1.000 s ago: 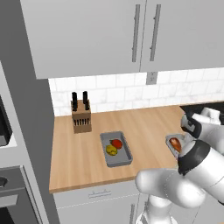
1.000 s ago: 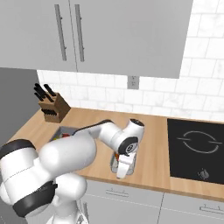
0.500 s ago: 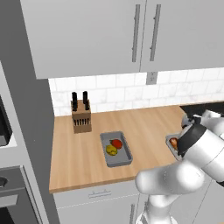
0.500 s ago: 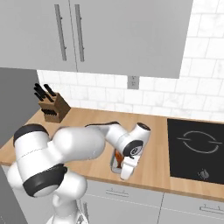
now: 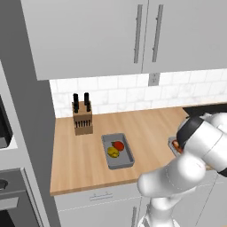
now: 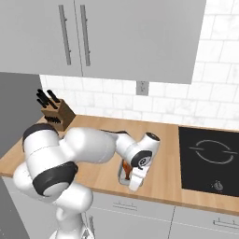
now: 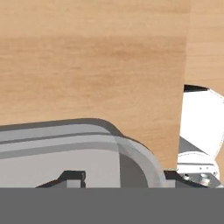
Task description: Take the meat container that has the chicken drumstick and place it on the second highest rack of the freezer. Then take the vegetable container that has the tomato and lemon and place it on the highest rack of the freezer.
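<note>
Meat container (image 7: 65, 148): light-grey tray on the wooden counter (image 5: 146, 128), directly beneath my pincer (image 6: 134, 179); pincer spread cannot be told. Vegetable container (image 5: 117, 150): holds tomato (image 5: 118, 145) and lemon (image 5: 112, 152), close together, near knife block (image 5: 82, 119).

Even, bright, diffuse light covers the wooden desk (image 5: 88, 159); soft faint shadows lie beside the knife block (image 5: 82, 119). No glare. Rendered edges look slightly soft and pixelated, without distortion.
</note>
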Tool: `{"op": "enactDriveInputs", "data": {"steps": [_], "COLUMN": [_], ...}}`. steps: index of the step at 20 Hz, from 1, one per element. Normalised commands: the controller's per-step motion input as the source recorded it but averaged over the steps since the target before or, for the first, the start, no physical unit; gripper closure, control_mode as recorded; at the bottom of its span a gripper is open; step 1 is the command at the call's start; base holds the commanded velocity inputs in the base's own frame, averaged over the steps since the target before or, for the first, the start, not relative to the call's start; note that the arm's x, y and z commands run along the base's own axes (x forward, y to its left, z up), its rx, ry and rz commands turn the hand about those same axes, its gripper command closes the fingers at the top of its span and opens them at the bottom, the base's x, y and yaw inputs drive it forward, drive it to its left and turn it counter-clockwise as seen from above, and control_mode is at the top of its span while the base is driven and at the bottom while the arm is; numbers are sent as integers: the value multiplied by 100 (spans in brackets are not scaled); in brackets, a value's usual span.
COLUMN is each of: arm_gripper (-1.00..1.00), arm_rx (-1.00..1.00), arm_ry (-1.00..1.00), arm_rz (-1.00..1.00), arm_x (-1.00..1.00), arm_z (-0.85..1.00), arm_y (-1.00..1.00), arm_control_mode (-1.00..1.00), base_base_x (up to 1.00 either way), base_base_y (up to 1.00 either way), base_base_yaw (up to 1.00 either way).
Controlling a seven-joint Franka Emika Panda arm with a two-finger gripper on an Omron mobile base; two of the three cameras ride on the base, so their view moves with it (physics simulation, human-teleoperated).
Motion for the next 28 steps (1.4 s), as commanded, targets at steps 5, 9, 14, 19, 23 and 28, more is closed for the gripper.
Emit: {"op": "enactDriveInputs", "data": {"steps": [5, 9, 14, 19, 23, 28], "arm_gripper": [100, 100, 100, 100, 100, 100], "arm_rx": [0, 0, 1, 0, -6, -17], "arm_ry": [0, -22, -28, -30, -16, -7], "arm_rz": [0, 0, 2, 13, 16, 11], "arm_x": [0, -26, -47, -45, -31, -33], "arm_z": [-2, 28, 74, 92, 99, 100], "arm_y": [0, 0, 0, 13, 35, 54], "arm_control_mode": [-100, -100, -100, -100, -100, -100], "base_base_x": [0, 0, 0, 0, 0, 0], "base_base_y": [0, 0, 0, 0, 0, 0], "base_base_yaw": [0, 0, 0, 0, 0, 0]}}
